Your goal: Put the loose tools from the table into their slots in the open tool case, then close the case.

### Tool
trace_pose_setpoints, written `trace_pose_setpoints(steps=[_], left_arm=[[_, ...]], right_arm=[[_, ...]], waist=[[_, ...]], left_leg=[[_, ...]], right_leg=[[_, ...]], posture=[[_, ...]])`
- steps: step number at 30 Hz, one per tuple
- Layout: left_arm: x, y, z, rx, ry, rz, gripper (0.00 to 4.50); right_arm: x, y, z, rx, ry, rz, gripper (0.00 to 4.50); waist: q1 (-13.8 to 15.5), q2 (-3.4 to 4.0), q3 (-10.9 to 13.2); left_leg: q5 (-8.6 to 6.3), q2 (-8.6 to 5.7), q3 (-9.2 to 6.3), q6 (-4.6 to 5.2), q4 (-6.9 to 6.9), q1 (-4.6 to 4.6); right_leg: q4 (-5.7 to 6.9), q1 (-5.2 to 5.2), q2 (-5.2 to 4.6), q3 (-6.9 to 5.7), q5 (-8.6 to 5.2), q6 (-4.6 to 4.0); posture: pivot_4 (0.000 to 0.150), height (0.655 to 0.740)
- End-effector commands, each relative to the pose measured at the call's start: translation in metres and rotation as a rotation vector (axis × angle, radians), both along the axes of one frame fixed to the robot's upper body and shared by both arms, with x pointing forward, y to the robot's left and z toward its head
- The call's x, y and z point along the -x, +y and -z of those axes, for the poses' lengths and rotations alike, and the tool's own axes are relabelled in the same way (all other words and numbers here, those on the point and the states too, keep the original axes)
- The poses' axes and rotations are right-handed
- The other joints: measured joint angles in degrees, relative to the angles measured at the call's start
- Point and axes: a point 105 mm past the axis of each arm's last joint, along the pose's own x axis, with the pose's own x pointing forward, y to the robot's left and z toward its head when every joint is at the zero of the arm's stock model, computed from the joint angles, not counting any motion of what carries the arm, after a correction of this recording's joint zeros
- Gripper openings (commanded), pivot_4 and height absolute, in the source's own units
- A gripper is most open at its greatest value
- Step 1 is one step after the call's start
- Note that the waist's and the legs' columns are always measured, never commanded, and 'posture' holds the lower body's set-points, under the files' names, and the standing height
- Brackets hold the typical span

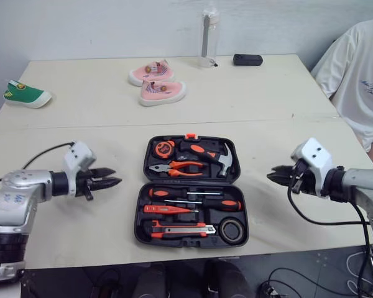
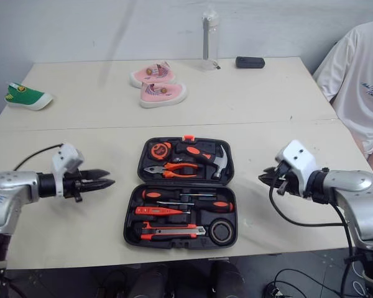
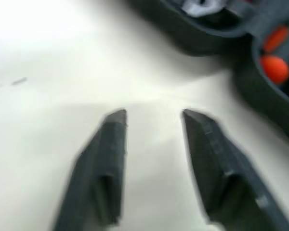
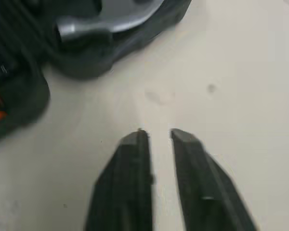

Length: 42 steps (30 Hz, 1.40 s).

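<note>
Between left gripper (image 1: 117,176) (spread) and right gripper (image 1: 270,176) (barely parted), the open tool case (image 1: 139,217) runs front-to-back.

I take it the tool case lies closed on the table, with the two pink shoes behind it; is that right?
Not quite: the tool case lies open, not closed, with the hammer and pliers showing in their slots, as the left eye view shows. It is on the table, with the two pink shoes behind it.
</note>
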Motion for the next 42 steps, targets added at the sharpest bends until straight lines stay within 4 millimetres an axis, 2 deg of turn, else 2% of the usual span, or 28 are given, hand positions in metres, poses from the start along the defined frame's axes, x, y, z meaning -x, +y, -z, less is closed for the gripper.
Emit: trace_pose_setpoints(steps=[1,2,4,5,6,10,14,19,20,22,23,27,28,30,31,36,42], left_arm=[[-0.013,-0.022,-0.026,0.090,0.049,-0.128,3.34],[-0.017,-0.026,-0.027,0.112,0.068,-0.159,3.61],[-0.026,-0.033,-0.028,0.172,0.118,-0.237,4.21],[-0.029,-0.035,-0.029,0.189,0.136,-0.260,4.21],[-0.031,-0.038,-0.028,0.197,0.157,-0.275,4.21],[-0.034,-0.053,-0.018,0.173,0.198,-0.278,4.21],[-0.045,-0.055,-0.009,0.187,0.215,-0.360,4.21],[-0.048,-0.058,-0.002,0.153,0.212,-0.368,4.21],[-0.050,-0.057,0.000,0.135,0.197,-0.366,3.95],[-0.051,-0.059,0.001,0.117,0.175,-0.353,3.35],[-0.052,-0.060,0.001,0.122,0.173,-0.349,2.87],[-0.053,-0.063,0.000,0.142,0.171,-0.344,1.29],[-0.053,-0.063,0.000,0.144,0.169,-0.346,0.64],[-0.053,-0.063,0.000,0.146,0.165,-0.347,0.25],[-0.053,-0.063,-0.001,0.146,0.154,-0.341,0.00],[-0.057,-0.064,-0.015,0.157,0.046,-0.311,0.00],[-0.071,-0.068,-0.054,0.178,-0.225,-0.254,0.00]], right_arm=[[-0.008,0.020,-0.037,-0.212,-0.048,0.117,2.75],[-0.010,0.025,-0.036,-0.242,-0.032,0.136,3.06],[-0.016,0.034,-0.031,-0.275,-0.004,0.179,3.98],[-0.018,0.037,-0.029,-0.282,0.004,0.195,4.28],[-0.021,0.040,-0.028,-0.294,0.018,0.214,4.40],[-0.037,0.048,-0.019,-0.323,0.070,0.317,4.40],[-0.044,0.054,-0.012,-0.300,0.106,0.362,4.40],[-0.050,0.057,0.001,-0.285,0.174,0.408,4.40],[-0.050,0.057,0.004,-0.284,0.186,0.414,4.47],[-0.050,0.057,0.008,-0.275,0.195,0.417,3.91],[-0.050,0.058,0.010,-0.268,0.197,0.413,3.57],[-0.052,0.059,0.014,-0.246,0.188,0.414,1.81],[-0.052,0.059,0.015,-0.241,0.184,0.414,1.09],[-0.053,0.059,0.015,-0.233,0.173,0.414,0.62],[-0.054,0.060,0.013,-0.225,0.154,0.409,0.11],[-0.059,0.059,-0.001,-0.205,0.036,0.380,0.02],[-0.070,0.057,-0.038,-0.140,-0.282,0.335,0.02]], waist=[[0.06,0.00,0.00],[0.06,0.00,0.00],[0.05,0.00,0.00],[0.05,0.00,0.00],[0.06,0.00,0.00],[-0.29,0.00,0.00],[-0.17,0.00,0.00],[-0.09,0.00,-0.01],[-0.04,0.00,-0.01],[-0.01,0.00,-0.01],[-0.05,0.00,-0.02],[-0.14,-0.01,-0.06],[-0.14,-0.01,-0.07],[-0.10,-0.01,-0.20],[-0.11,-0.01,-0.21],[-0.11,-0.01,-0.21],[-0.17,-0.02,-0.12]], left_leg=[[0.00,0.00,-0.03,0.00,0.00,0.00],[0.00,-0.03,-0.04,0.00,0.00,-0.01],[0.00,-0.05,-0.08,-0.01,-0.02,-0.01],[0.00,-0.05,-0.08,-0.02,-0.04,-0.02],[0.00,-0.07,-0.08,-0.03,-0.08,-0.02],[0.05,-0.14,0.00,-0.07,-0.10,-0.13],[0.15,-0.10,0.08,-0.22,-0.26,-0.08],[0.21,-0.14,0.12,-0.22,-0.28,-0.06],[0.21,-0.15,0.11,-0.22,-0.28,-0.05],[0.22,-0.16,0.11,-0.23,-0.28,-0.04],[0.22,-0.17,0.13,-0.23,-0.28,0.00],[0.23,-0.16,0.16,-0.25,-0.33,0.15],[0.23,-0.15,0.16,-0.26,-0.33,0.19],[0.24,-0.16,0.16,-0.26,-0.33,0.20],[0.24,-0.17,0.14,-0.26,-0.34,0.23],[0.25,-0.17,0.13,-0.26,-0.36,0.23],[0.25,-0.19,0.16,-0.26,-0.37,-0.01]], right_leg=[[-0.01,0.02,0.00,0.00,0.00,0.00],[-0.01,0.02,-0.03,0.01,0.00,0.00],[-0.02,0.02,-0.03,0.04,0.00,0.00],[-0.03,0.02,-0.03,0.05,0.00,0.00],[-0.03,0.01,-0.02,0.05,0.00,0.00],[0.00,-0.12,0.04,0.09,0.00,0.00],[0.01,-0.22,0.15,0.19,0.00,0.00],[0.04,-0.24,0.13,0.24,0.00,0.00],[0.05,-0.24,0.12,0.24,0.00,0.00],[0.06,-0.23,0.11,0.24,0.00,0.00],[0.08,-0.22,0.10,0.27,0.00,0.00],[0.08,-0.12,0.10,0.32,0.00,0.00],[0.08,-0.09,0.10,0.33,0.00,0.00],[0.09,-0.08,0.09,0.33,0.00,0.00],[0.08,-0.05,0.09,0.33,0.00,0.00],[0.07,-0.04,0.07,0.33,0.00,0.00],[0.04,-0.28,0.06,0.33,0.00,0.00]], posture=[[0.150,0.7316],[0.150,0.7316],[0.150,0.7316],[0.150,0.7316],[0.150,0.7316],[0.150,0.7316],[0.150,0.7316],[0.150,0.7316],[0.150,0.7316],[0.150,0.7316],[0.150,0.7316],[0.150,0.7316],[0.150,0.7316],[0.150,0.7316],[0.150,0.7316],[0.150,0.7316],[0.150,0.7316]])
